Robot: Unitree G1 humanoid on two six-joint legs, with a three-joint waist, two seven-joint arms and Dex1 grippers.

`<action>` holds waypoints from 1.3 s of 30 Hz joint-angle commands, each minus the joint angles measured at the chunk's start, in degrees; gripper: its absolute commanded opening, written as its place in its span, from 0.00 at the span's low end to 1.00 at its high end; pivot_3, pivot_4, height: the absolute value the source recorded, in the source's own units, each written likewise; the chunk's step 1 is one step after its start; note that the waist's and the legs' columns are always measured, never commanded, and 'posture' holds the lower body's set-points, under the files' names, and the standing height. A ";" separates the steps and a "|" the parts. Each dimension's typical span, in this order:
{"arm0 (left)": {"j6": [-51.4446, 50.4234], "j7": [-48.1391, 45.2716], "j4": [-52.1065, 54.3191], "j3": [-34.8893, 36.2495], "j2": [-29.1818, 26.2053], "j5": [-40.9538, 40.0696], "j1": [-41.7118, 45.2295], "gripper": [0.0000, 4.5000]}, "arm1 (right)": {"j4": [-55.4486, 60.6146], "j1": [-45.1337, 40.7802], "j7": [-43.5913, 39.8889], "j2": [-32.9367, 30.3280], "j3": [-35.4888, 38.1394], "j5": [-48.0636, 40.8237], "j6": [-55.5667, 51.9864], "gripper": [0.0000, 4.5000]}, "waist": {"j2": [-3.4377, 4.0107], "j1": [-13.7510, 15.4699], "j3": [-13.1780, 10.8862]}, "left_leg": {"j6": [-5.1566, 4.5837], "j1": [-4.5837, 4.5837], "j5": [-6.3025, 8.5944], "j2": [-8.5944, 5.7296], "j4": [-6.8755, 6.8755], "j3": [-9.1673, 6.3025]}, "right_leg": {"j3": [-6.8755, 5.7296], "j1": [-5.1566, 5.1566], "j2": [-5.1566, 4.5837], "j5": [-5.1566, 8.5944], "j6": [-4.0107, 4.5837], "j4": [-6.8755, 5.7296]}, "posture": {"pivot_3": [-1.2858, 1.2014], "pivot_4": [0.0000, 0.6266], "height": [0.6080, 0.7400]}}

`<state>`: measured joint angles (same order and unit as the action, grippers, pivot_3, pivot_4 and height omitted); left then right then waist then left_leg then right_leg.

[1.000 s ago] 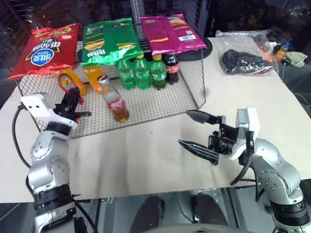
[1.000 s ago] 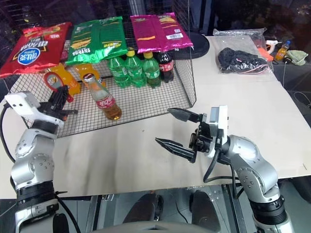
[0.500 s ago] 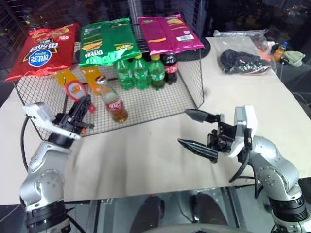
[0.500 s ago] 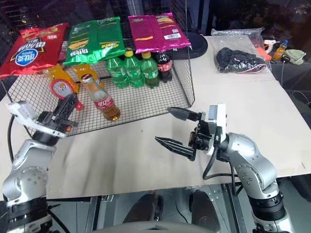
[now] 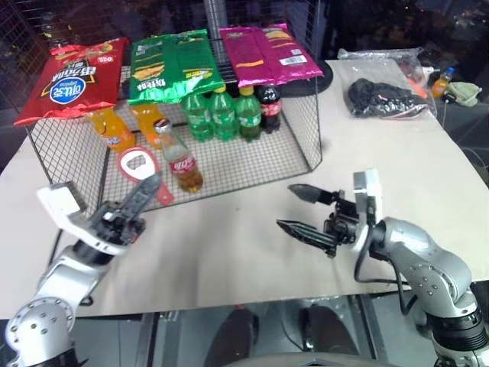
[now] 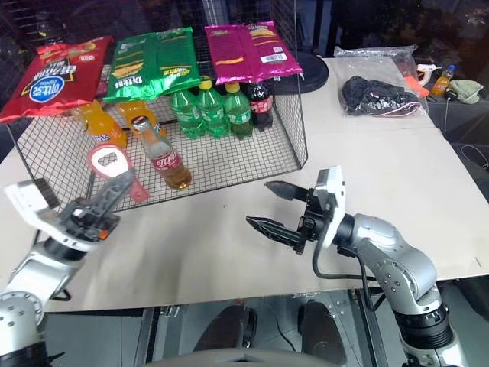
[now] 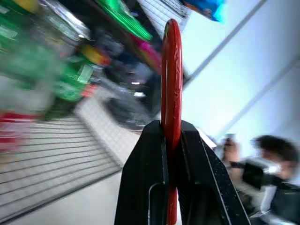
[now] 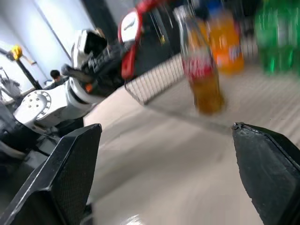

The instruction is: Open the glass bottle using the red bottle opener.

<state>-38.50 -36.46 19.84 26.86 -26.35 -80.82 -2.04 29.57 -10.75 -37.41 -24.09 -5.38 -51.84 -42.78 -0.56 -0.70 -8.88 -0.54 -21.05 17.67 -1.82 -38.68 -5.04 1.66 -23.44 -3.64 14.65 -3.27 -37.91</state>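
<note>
Small clear glass bottle (image 5: 182, 159) of amber drink, crown cap still on, stands upright near the front edge of the wire-mesh rack (image 5: 252, 157), beside the orange plastic soda bottles (image 5: 126, 122). Flat red bottle opener (image 5: 142, 164), ring head up, is clamped by its handle in the left gripper (image 5: 130, 210), just left of the bottle. Right gripper (image 5: 302, 208) gapes wide and empty, well right of it. Judgement: hand the opener to the right gripper first, then seat the ring under the cap rim.

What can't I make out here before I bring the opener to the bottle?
- glass bottle: cap seam too small in the eye views, smeared by blur in the right wrist view.
- red bottle opener: left wrist view shows it edge-on, handle buried between the left hand fingers.
- Label print on the bottle: too small.
</note>
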 commanded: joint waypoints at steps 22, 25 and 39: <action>-3.58 -6.65 -4.44 -17.20 9.43 7.67 7.58 0.02 | -5.53 -16.03 14.70 7.80 -0.66 -15.97 -23.03 1.00 | 0.00 -0.35 0.00 | -0.01 -0.07 0.00 0.02 0.01 0.07 | 0.07 -0.11 0.14 0.01 0.00 0.02 | 0.52 0.24 1.00; -3.86 -7.18 -4.22 -17.50 9.44 8.08 6.98 0.02 | -5.86 -16.84 14.53 7.96 -0.74 -16.07 -23.64 1.00 | 0.00 -0.33 0.00 | -0.01 -0.08 0.00 0.02 0.01 0.07 | 0.07 -0.11 0.14 0.01 0.00 0.02 | 0.52 0.24 1.00; -4.09 -7.94 -5.69 -17.66 9.91 9.99 6.67 0.00 | -6.40 -17.77 14.89 9.24 -1.00 -15.98 -24.94 0.11 | 0.01 -0.32 -0.01 | -0.01 -0.08 0.00 0.02 0.02 0.07 | 0.07 -0.12 0.13 0.01 0.00 0.03 | 0.52 0.24 1.00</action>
<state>-42.65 -45.15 14.29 8.78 -16.50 -71.17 4.70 20.76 -27.77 -21.62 -15.54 -6.24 -65.57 -67.38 -0.55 -1.01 -8.89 -0.55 -21.13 17.67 -1.80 -38.67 -4.98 1.73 -23.56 -3.52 14.65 -3.27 -37.88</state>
